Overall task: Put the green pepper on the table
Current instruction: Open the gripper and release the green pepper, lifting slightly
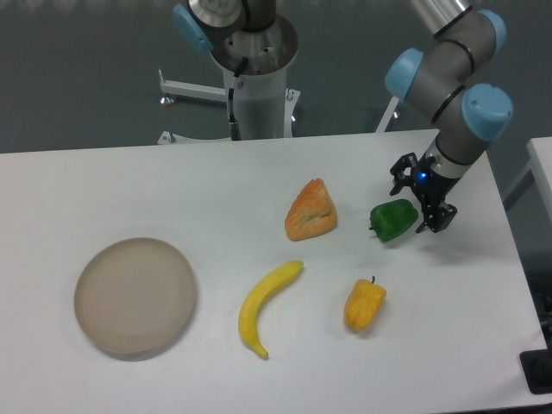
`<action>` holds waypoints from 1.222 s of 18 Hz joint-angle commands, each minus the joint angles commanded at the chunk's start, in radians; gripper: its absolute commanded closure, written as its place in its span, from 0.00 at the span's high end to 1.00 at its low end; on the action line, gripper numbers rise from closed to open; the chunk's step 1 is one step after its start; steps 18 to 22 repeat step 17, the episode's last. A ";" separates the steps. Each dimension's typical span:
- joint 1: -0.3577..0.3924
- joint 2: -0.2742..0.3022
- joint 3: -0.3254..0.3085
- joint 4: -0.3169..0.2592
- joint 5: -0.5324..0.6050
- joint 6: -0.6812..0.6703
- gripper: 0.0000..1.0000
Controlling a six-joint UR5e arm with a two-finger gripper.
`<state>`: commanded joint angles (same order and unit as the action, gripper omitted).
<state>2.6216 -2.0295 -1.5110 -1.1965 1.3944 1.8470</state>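
At right of centre, the green pepper [394, 219] rests on the worktop [259, 181] — glossy, lumpy, probably light and slippery. The hand [420, 200] stands wide beside it; grip across its rounded middle.

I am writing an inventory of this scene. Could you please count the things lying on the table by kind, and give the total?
Peppers: 2, the green pepper beside the gripper and the yellow pepper
Banana: 1
Bread piece: 1
Plate: 1
Total: 5 things on the table
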 joint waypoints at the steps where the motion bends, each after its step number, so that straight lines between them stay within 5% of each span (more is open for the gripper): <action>1: -0.002 0.000 0.005 0.002 0.000 0.003 1.00; 7: -0.011 0.006 0.012 0.106 0.063 -0.003 1.00; 22: -0.012 0.005 0.025 0.117 0.063 -0.028 1.00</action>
